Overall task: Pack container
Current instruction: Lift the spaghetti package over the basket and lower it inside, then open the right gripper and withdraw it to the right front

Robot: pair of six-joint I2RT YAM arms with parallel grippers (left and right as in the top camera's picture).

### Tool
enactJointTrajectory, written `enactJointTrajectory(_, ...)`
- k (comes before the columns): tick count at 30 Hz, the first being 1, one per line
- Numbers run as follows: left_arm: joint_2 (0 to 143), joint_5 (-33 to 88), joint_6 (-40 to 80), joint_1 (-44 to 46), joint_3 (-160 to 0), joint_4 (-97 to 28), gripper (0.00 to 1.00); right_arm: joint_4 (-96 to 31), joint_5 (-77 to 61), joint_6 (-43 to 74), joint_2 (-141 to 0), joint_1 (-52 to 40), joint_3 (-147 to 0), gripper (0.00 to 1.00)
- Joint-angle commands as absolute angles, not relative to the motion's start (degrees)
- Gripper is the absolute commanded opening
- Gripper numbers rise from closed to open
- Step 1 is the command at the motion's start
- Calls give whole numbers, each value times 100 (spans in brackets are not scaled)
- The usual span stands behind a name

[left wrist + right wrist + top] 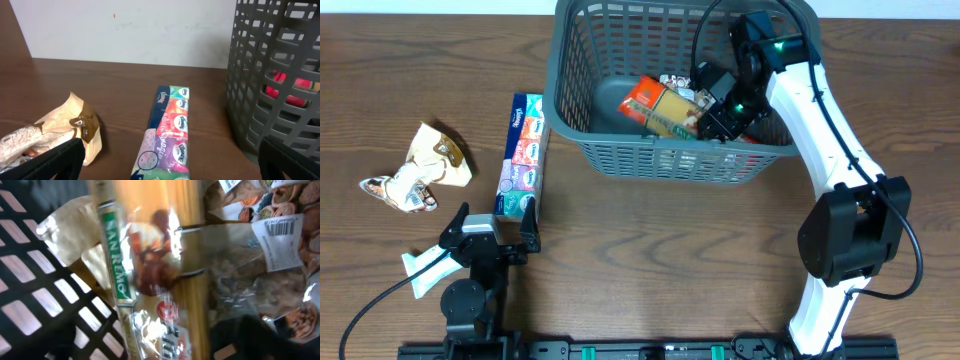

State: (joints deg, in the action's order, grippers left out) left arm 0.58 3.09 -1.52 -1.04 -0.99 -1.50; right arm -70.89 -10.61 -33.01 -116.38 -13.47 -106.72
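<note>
The overhead view looks straight down on the whole table (650,250). The left wrist view sits low at the near left, facing the far wall (130,25), and shares the tissue pack (167,132) and basket (660,143) with it (the right wrist view peers close-up inside that basket).

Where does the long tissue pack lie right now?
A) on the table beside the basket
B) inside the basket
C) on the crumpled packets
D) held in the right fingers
A: the tissue pack lies flat on the table, outside the basket wall.
</note>
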Motion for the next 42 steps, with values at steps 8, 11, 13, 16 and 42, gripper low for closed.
enactJointTrajectory(8,16,346,-143,-132,-23,-379,99,-6573,-565,-3133,-11539,-1352,-10753,99)
enactJointTrajectory(11,19,346,-143,-132,-23,-381,99,-6388,-386,-3022,-11539,-1288,-10840,99)
enactJointTrajectory(13,16,349,-145,-132,-23,-381,99,-6289,-384,-3015,-11539,-1225,-10890,99)
enactJointTrajectory(16,19,346,-143,-132,-23,-381,99,-6036,-311,-2757,-11539,-1105,-10912,99)
enactJointTrajectory(42,16,346,-145,-132,-23,-381,99,-6346,-388,-1201,-11491,-829,-15109,99)
